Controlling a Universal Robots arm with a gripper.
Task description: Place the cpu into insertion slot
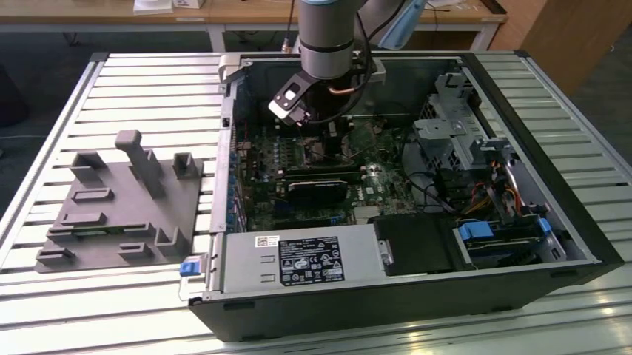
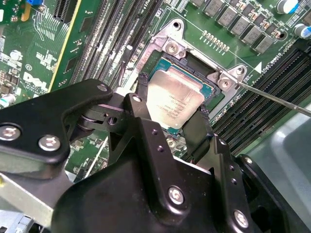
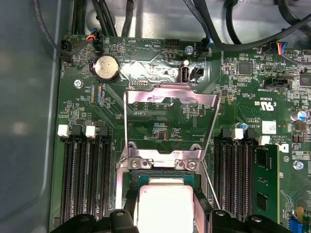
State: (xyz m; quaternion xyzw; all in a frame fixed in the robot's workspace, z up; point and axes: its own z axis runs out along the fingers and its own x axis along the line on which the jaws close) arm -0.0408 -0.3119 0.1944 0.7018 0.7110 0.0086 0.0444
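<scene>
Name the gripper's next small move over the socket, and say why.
Probably ease straight down a little: the gripper is open around the chip in the open socket, and I cannot tell whether it is seated yet.

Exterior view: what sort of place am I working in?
Probably a robotics lab or workshop: an open computer case on a slatted metal table, a grey fixture block beside it, and wooden desks behind.

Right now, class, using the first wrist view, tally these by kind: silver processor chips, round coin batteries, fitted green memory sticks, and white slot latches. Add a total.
cpu: 1
coin battery: 1
green memory stick: 1
white slot latches: 4
Total: 7
</scene>
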